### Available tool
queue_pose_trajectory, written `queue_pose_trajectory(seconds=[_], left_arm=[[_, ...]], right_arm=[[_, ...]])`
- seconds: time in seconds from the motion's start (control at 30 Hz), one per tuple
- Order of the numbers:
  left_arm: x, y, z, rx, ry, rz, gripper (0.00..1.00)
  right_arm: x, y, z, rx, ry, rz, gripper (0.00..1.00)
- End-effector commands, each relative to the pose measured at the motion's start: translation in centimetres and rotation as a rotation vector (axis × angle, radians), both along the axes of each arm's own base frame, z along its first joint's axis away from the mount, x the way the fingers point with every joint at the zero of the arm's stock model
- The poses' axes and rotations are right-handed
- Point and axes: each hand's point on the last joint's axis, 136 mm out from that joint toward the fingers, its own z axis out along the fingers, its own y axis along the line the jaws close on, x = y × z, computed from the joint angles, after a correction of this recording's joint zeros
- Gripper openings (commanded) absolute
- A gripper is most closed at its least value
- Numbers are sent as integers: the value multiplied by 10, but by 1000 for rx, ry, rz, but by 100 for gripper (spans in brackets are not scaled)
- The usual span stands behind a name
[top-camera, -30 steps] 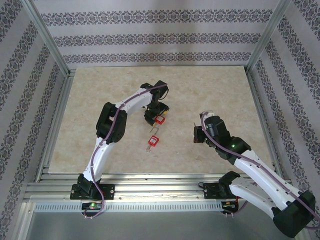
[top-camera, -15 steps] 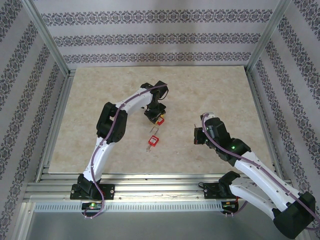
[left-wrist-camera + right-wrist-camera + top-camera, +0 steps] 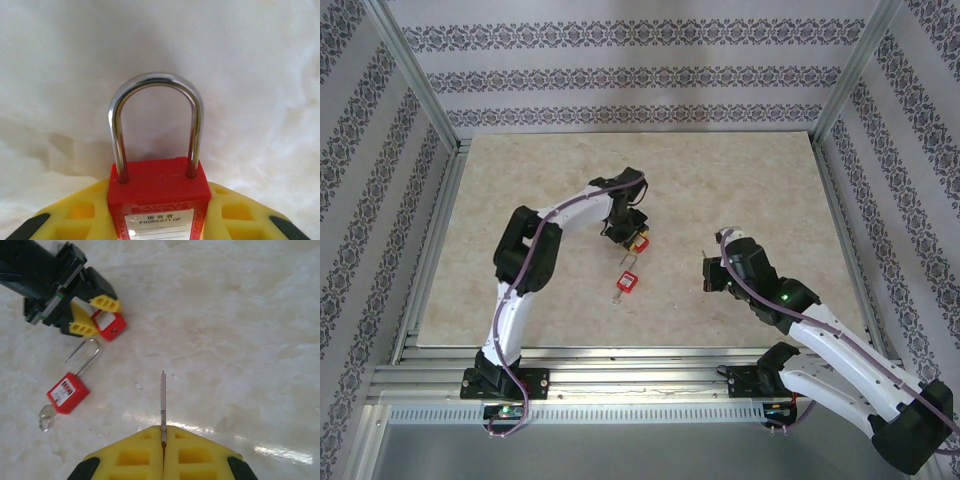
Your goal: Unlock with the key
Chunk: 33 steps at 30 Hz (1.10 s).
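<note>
Here the left gripper (image 3: 159,216) pinches a red padlock (image 3: 158,192) by its body, with one yellow finger (image 3: 75,216) pressed to each side. The steel shackle (image 3: 156,85) points away from the wrist, and both its legs sit in the red body. A white label on the body faces the wrist camera. Whether the lock rests on the table (image 3: 760,190) or hangs just above it, I cannot tell. From above, this grip sits near the middle of the table, a little left of centre.

The right gripper (image 3: 163,434) is pressed together on a key (image 3: 163,397), held edge-on between its yellow fingers. The thin blade juts straight forward over the pale marbled surface. This gripper is well apart from the left one, to its right and nearer the arm bases.

Close to the left gripper, on the side nearer the arm bases, a second padlock (image 3: 67,392) lies flat on the table. Its shackle is swung open toward the held lock, and a small key (image 3: 46,417) sticks out of its near end.
</note>
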Motion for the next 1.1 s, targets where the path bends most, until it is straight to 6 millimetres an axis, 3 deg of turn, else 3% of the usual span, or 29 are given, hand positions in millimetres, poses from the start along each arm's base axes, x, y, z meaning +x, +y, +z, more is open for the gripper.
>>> queue_pose_trajectory(seconds=[0.0,0.1,0.2,0.4,0.57,0.73,0.87,1.07], left_arm=[[37,-25,93,-298,-416,-15,0],[33,-26,150,-460,-607,-41,0],[21,-22,195,-609,-748,-62,0],[-3,3,236,-829,-885,-26,0],[-17,17,242,-983,-896,38,0],[-33,25,237,-1027,-872,65,0],[-47,28,235,-988,-868,33,0],[-66,31,223,-872,-843,-45,0]], right_arm=[[2,23,41,50,-109,52,0],[-2,43,65,80,-178,120,0],[-7,63,87,66,-241,185,0],[-13,102,112,-13,-320,272,0],[-5,124,118,-55,-365,267,0],[7,137,109,-132,-367,279,0],[17,137,100,-194,-347,296,0],[24,129,102,-200,-349,311,0]])
